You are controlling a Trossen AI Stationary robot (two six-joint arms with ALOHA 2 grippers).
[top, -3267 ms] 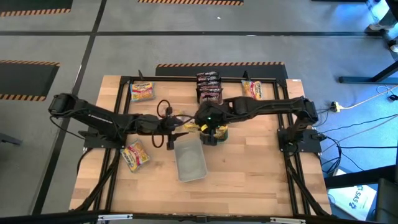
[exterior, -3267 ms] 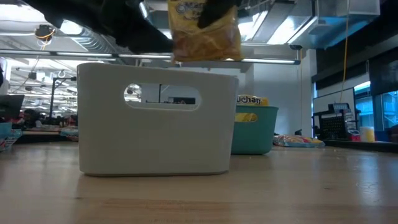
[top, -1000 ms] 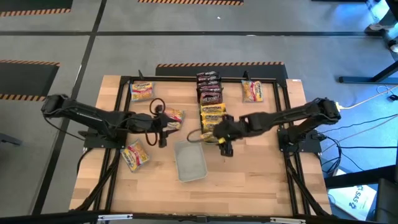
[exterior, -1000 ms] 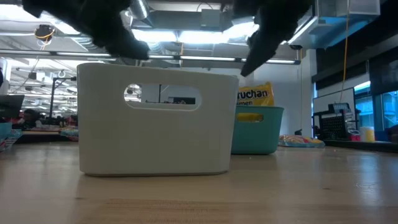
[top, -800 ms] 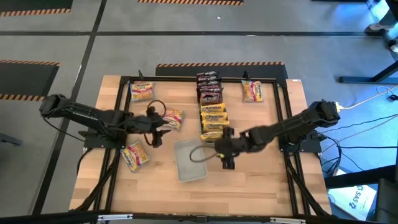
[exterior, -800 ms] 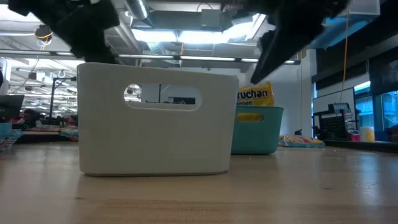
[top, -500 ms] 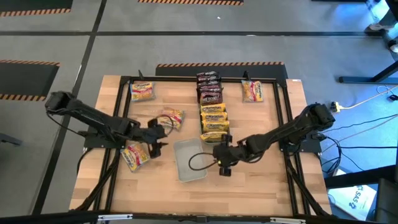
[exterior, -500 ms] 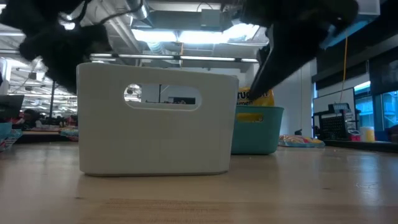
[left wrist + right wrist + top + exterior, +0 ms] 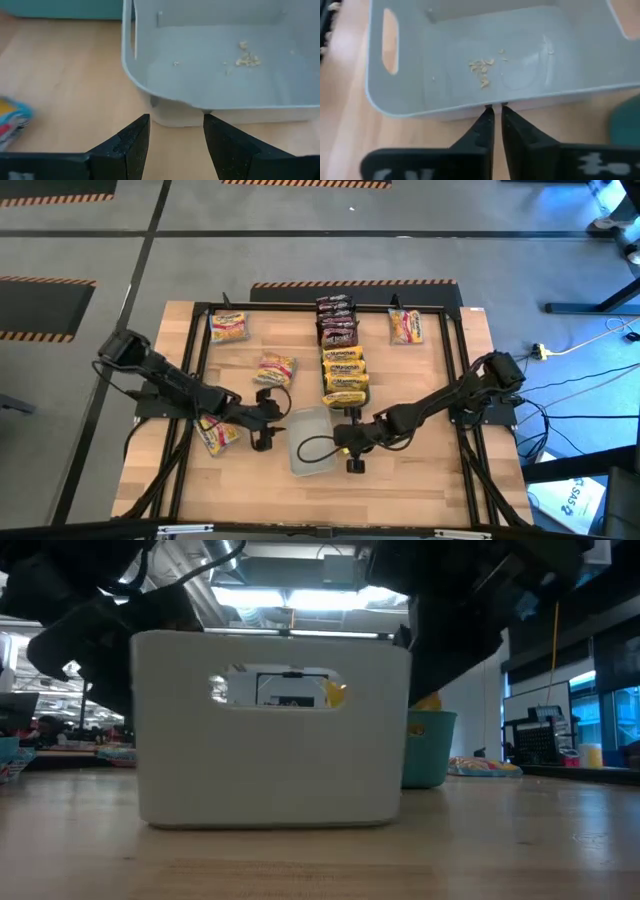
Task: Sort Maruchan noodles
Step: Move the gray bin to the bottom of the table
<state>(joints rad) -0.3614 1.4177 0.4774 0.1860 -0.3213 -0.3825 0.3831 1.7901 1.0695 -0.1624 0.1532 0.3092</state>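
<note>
The grey tray point(image 9: 312, 442) stands on its base on the table's near middle, holding only crumbs point(image 9: 482, 66). My left gripper point(image 9: 174, 125) is open at the tray's left long wall; in the high view it point(image 9: 270, 434) is just left of the tray. My right gripper point(image 9: 496, 112) is shut at the tray's right long wall, and shows in the high view point(image 9: 341, 440). Yellow noodle packets point(image 9: 343, 375) lie in a teal tray, with dark red-brown packets point(image 9: 336, 320) beyond it. Loose packets point(image 9: 275, 369) point(image 9: 217, 432) point(image 9: 229, 327) lie on the table. My left gripper's open fingertips point(image 9: 145, 120) stand at the foot of the tray's left long wall point(image 9: 175, 107), near one corner, slanting down from the table's left; I cannot tell whether they touch it. My right gripper's shut fingertips point(image 9: 487, 109) meet the rim of the tray's right long wall point(image 9: 470, 107) at about its middle, slanting down from the right; I cannot tell whether they press on it.
The teal tray point(image 9: 430, 745) stands just beyond the grey tray on the right. Another loose packet point(image 9: 405, 326) lies at the far right. A cable loop point(image 9: 305, 448) from my right arm hangs over the grey tray. A black frame point(image 9: 200, 308) borders the table.
Both grippers have gone toward the table's near edge and down to the grey tray, my left one to its left wall and my right one to its right wall. The tray has slid a little toward the right and near edges.
</note>
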